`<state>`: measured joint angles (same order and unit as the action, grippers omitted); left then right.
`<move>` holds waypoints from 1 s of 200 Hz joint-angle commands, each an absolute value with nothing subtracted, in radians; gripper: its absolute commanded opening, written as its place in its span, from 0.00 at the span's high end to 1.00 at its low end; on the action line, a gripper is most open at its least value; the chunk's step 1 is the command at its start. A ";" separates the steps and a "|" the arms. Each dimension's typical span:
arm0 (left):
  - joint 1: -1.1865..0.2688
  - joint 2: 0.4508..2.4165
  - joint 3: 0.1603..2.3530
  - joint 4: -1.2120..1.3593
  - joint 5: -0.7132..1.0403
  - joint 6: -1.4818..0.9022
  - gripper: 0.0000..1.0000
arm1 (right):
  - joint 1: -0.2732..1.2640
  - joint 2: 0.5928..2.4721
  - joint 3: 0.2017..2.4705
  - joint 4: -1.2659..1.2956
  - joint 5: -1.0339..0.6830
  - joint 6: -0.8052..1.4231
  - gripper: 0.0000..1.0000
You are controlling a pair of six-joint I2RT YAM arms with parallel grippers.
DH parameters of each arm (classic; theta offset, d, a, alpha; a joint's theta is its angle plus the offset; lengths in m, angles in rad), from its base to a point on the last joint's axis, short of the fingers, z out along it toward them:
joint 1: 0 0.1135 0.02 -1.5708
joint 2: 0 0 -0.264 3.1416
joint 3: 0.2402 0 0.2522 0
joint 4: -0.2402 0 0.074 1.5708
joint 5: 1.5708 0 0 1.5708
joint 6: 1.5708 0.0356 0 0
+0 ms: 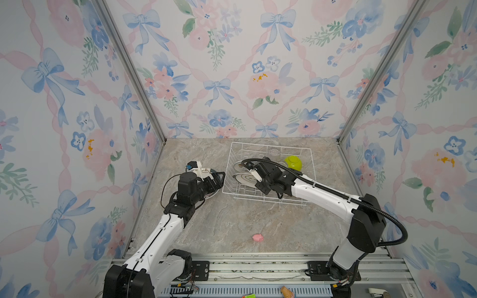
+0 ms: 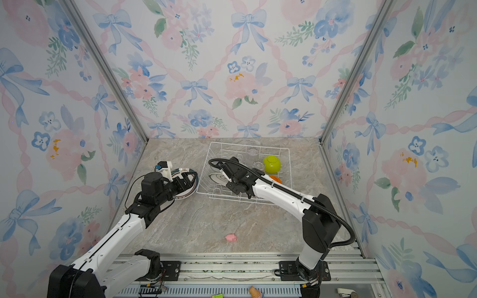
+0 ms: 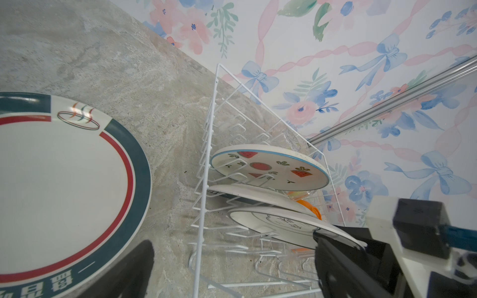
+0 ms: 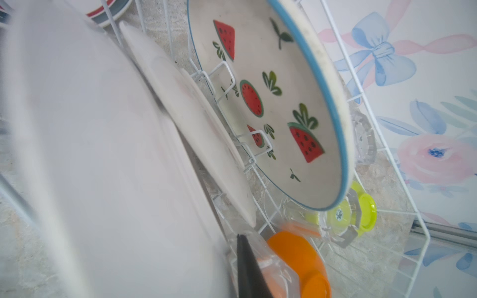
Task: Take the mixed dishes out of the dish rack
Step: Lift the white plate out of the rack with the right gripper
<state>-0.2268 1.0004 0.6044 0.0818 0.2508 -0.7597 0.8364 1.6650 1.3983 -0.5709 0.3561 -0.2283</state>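
**Entry 1, left arm.** We list it reaching forward from the near left base, with the wrist turned toward the rack. The left gripper (image 1: 219,182) hangs well above the tabletop (image 1: 232,219), jaws spread wide and nothing between them. In the left wrist view one finger (image 3: 129,268) overlaps the edge of the teal-rimmed plate (image 3: 64,180).

**Entry 2, right arm.** We list it stretched diagonally from the near right base, across the near wall of the dish rack (image 3: 205,180). The right gripper (image 1: 249,170) straddles the rim of the nearest plate (image 3: 271,222). We cannot tell whether the jaws are pressed onto it.

**Entry 3, dishes.**
- Nearest plate: white with a thin dark line print, standing on edge.
- Middle plate (image 3: 245,192): plain white underside showing, on edge.
- Watermelon plate (image 4: 271,103): white with a blue rim, red slices and green leaves, on edge, farthest of the three.
- Teal-rimmed plate: white centre, red inner ring, a steaming-bowl emblem and white lettering. It lies flat on the tabletop just left of the rack, outside it.

**Entry 4, rack contents.**
- The three standing plates sit between the prongs along the rack's left side.
- The lime-green bowl (image 1: 293,162) is tipped over in the far right part.
- The orange bowl (image 2: 275,178) sits nearer, partly hidden by the right arm.
- The clear glasses (image 2: 252,151) are in the far part, beside the green bowl.

**Entry 5, other.** A pink toy (image 1: 258,238) lies on the tabletop toward the near edge, well apart from the rack.
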 commanded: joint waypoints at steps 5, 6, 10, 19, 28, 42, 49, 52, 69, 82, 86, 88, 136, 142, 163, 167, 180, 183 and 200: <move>-0.240 0.996 0.623 0.103 0.244 -0.757 0.02 | 0.854 1.581 1.387 -0.495 0.344 -0.149 0.83; -0.240 0.996 0.623 0.103 0.244 -0.757 0.02 | 0.854 1.579 1.387 -0.494 0.344 -0.147 0.83; -0.242 0.994 0.623 0.102 0.244 -0.756 0.02 | 0.855 1.572 1.386 -0.493 0.343 -0.141 0.84; -0.243 0.990 0.622 0.103 0.241 -0.757 0.02 | 0.854 1.559 1.385 -0.494 0.343 -0.124 0.84; -0.244 0.984 0.621 0.101 0.240 -0.756 0.02 | 0.854 1.543 1.385 -0.495 0.341 -0.101 0.85; -0.247 0.979 0.622 0.103 0.237 -0.759 0.02 | 0.855 1.527 1.391 -0.502 0.331 -0.064 0.87; -0.246 0.977 0.623 0.104 0.237 -0.758 0.02 | 0.855 1.519 1.393 -0.503 0.321 -0.041 0.88; -0.248 0.977 0.623 0.104 0.238 -0.760 0.02 | 0.854 1.515 1.393 -0.502 0.315 -0.031 0.88; -0.250 0.977 0.622 0.107 0.239 -0.762 0.02 | 0.855 1.498 1.389 -0.489 0.272 0.012 0.88; -0.251 0.979 0.623 0.108 0.241 -0.762 0.02 | 0.854 1.493 1.383 -0.476 0.240 0.043 0.89; -0.252 0.979 0.625 0.109 0.243 -0.761 0.02 | 0.855 1.493 1.382 -0.473 0.234 0.049 0.90; -0.251 0.979 0.624 0.109 0.243 -0.762 0.02 | 0.855 1.493 1.381 -0.472 0.232 0.053 0.91; -0.254 0.979 0.622 0.112 0.249 -0.768 0.02 | 0.855 1.521 1.398 -0.498 0.236 0.078 1.00; -0.255 0.979 0.621 0.112 0.250 -0.768 0.02 | 0.855 1.522 1.401 -0.500 0.239 0.081 1.00; -0.256 0.977 0.618 0.114 0.247 -0.773 0.02 | 0.850 1.519 1.409 -0.507 0.236 0.101 1.00; -0.256 0.977 0.618 0.116 0.248 -0.773 0.02 | 0.848 1.519 1.413 -0.508 0.234 0.108 1.00; -0.258 0.980 0.618 0.122 0.253 -0.777 0.02 | 0.841 1.514 1.420 -0.511 0.219 0.130 1.00; -0.257 0.980 0.618 0.124 0.255 -0.778 0.02 | 0.840 1.512 1.423 -0.512 0.216 0.136 1.00; -0.258 0.992 0.621 0.131 0.263 -0.782 0.02 | 0.830 1.498 1.425 -0.505 0.199 0.168 1.00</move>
<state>-0.2489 0.9913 0.6044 0.1047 0.2481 -0.7685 0.8368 1.5242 1.3937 -0.4961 0.2638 0.0902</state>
